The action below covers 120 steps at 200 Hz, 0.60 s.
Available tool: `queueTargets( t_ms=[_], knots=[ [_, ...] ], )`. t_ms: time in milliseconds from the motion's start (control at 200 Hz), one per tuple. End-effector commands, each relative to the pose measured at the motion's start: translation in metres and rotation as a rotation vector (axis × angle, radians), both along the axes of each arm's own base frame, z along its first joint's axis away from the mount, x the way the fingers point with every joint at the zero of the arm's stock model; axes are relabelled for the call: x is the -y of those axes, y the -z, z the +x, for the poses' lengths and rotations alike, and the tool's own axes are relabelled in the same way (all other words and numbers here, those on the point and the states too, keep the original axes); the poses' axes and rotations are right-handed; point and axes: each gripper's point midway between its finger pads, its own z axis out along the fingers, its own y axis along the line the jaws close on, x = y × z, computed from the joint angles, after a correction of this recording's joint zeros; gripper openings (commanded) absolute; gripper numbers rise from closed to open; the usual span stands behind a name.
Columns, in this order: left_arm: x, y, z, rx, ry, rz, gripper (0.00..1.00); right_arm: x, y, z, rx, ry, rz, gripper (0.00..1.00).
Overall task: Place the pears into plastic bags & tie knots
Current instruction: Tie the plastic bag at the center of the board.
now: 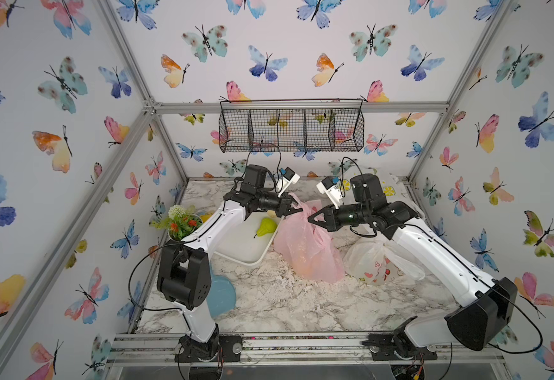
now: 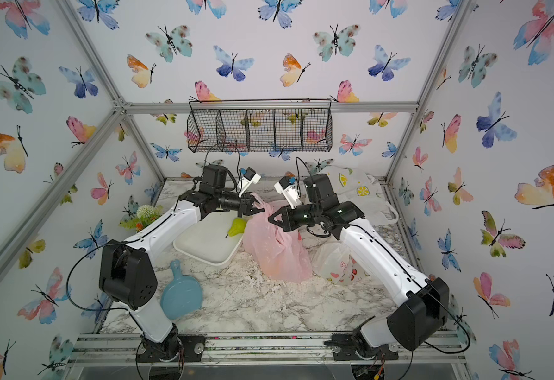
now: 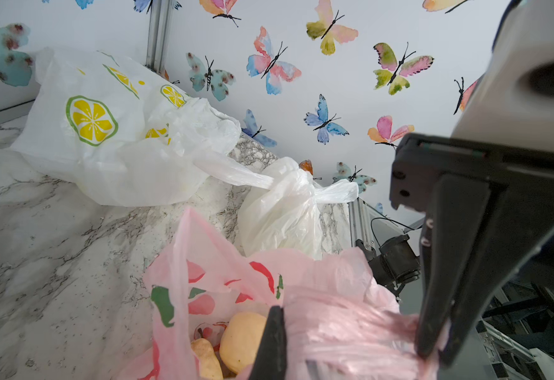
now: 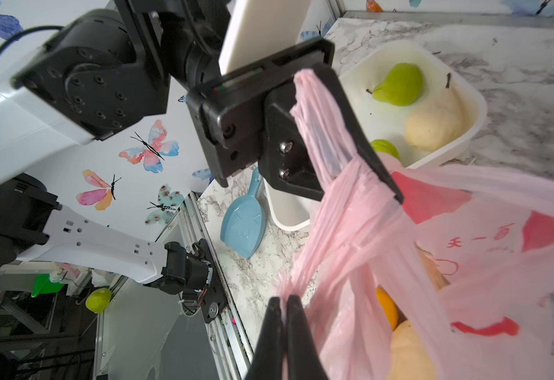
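Note:
The pink plastic bag (image 1: pixel 305 250) (image 2: pixel 275 250) stands mid-table with its two handles pulled up. My left gripper (image 1: pixel 297 208) (image 3: pixel 293 362) is shut on one bunched handle. Facing it, my right gripper (image 1: pixel 311 218) (image 4: pixel 283 309) is shut on the other. Cream pears (image 3: pixel 241 339) and an orange one (image 4: pixel 387 309) lie inside. On the white tray (image 1: pixel 246 253) rest a green pear (image 1: pixel 266 227) (image 4: pixel 400 84), a cream pear (image 4: pixel 433 121) and another green one (image 4: pixel 384 148). The bunny bag (image 1: pixel 377 263) sits knotted (image 3: pixel 288 177) under my right arm. The lemon bag (image 3: pixel 104 131) lies at the back.
A blue handled dish (image 2: pixel 182 292) lies near the left arm's base. A flower pot (image 1: pixel 180 223) stands at the left wall. A wire basket (image 1: pixel 292 130) hangs on the back wall above the arms. Aluminium posts frame the table.

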Motion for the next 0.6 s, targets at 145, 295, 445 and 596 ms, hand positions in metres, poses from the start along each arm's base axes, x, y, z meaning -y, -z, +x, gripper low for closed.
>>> queueTargets(
  t_ms=[145, 295, 445, 596],
  knots=[
    [-0.013, -0.019, 0.019, 0.061, -0.096, 0.001, 0.0, -0.006, 0.052, -0.03, -0.156, -0.021, -0.098, 0.03],
    [-0.009, -0.02, 0.005, 0.047, -0.026, -0.022, 0.0, 0.001, 0.06, 0.003, -0.007, 0.043, -0.224, 0.03],
    [-0.001, -0.015, -0.009, 0.049, 0.01, -0.014, 0.11, -0.008, 0.048, 0.017, 0.121, 0.01, -0.194, 0.03],
    [-0.006, -0.005, -0.019, 0.055, 0.029, 0.005, 0.23, -0.004, 0.055, 0.023, 0.151, 0.001, -0.214, 0.03]
  ],
)
